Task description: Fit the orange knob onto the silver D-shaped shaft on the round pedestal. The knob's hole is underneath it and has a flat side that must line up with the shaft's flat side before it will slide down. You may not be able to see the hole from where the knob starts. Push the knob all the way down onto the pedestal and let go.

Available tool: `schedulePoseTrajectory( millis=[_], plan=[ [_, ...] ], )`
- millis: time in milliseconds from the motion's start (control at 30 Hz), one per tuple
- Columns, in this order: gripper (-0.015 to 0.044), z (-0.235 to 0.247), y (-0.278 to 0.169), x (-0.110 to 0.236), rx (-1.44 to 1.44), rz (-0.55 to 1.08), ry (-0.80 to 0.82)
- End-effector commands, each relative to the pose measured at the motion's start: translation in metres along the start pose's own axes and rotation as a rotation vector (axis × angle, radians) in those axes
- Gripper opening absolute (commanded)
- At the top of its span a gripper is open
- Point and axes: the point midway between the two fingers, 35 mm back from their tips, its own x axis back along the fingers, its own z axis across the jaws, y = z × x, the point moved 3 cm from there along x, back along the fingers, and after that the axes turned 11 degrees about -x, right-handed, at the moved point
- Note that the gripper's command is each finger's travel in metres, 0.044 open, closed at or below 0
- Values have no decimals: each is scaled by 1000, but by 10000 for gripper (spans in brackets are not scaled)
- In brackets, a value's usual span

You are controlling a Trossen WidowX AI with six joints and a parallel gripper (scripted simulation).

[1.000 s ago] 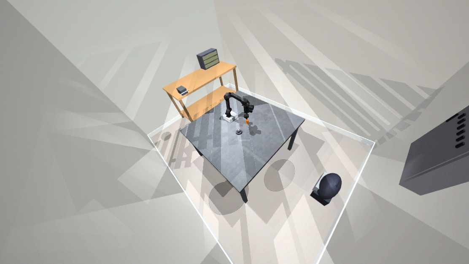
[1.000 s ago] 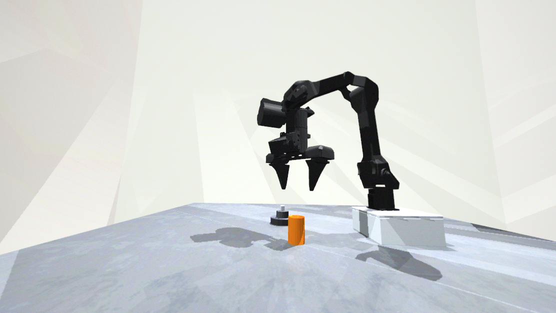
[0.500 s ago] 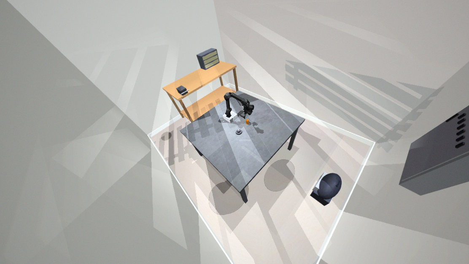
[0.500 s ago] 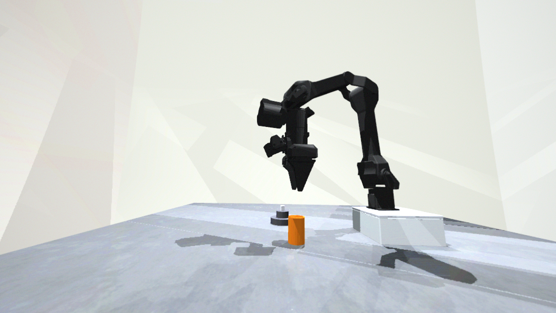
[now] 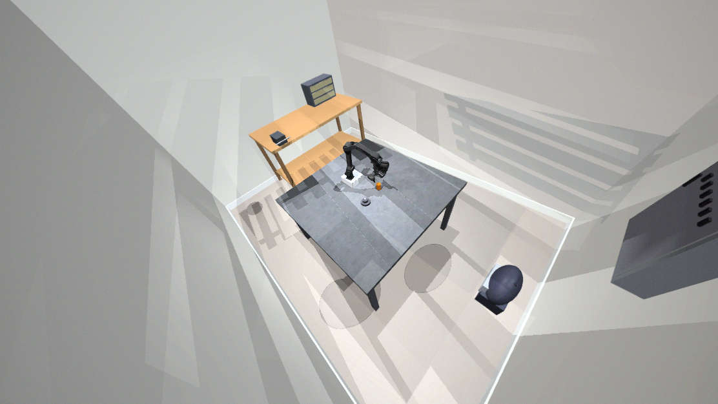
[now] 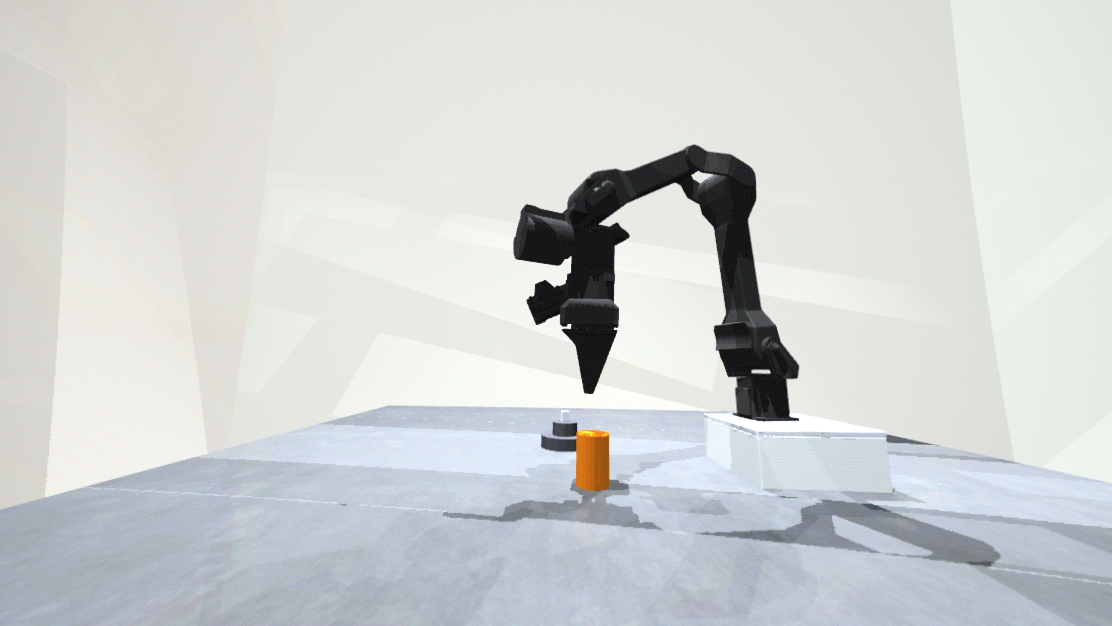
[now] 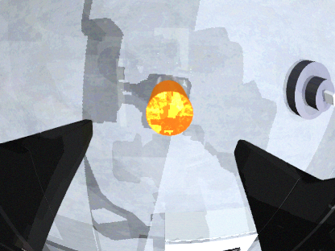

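Observation:
The orange knob (image 5: 378, 186) (image 6: 592, 459) (image 7: 169, 108) stands upright on the grey table (image 5: 391, 235), a plain cylinder; its hole is hidden underneath. The round dark pedestal (image 5: 365, 202) (image 6: 558, 437) (image 7: 301, 96) with the short silver shaft (image 6: 564, 415) (image 7: 325, 96) stands a short way from the knob. My gripper (image 6: 589, 386) (image 7: 167, 137) hangs open and empty well above the knob, fingers pointing down. In the wrist view the knob lies between and ahead of the two fingers, and the pedestal is off to the right.
The arm's white base block (image 6: 797, 458) (image 5: 350, 180) sits on the table near the knob. A wooden shelf table (image 5: 306, 122) with a grey drawer box (image 5: 317, 90) stands beyond the table's far edge.

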Motion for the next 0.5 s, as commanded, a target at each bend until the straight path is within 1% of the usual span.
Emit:
schedulePoseTrajectory(
  millis=[0,100,200,467],
  plan=[
    [440,-4,-4,-19,-7,11,-16],
    [440,-4,-4,-21,-7,11,-16],
    [440,-4,-3,-33,-7,11,-16],
    [440,-4,-3,-39,-7,11,-16]
  ],
)
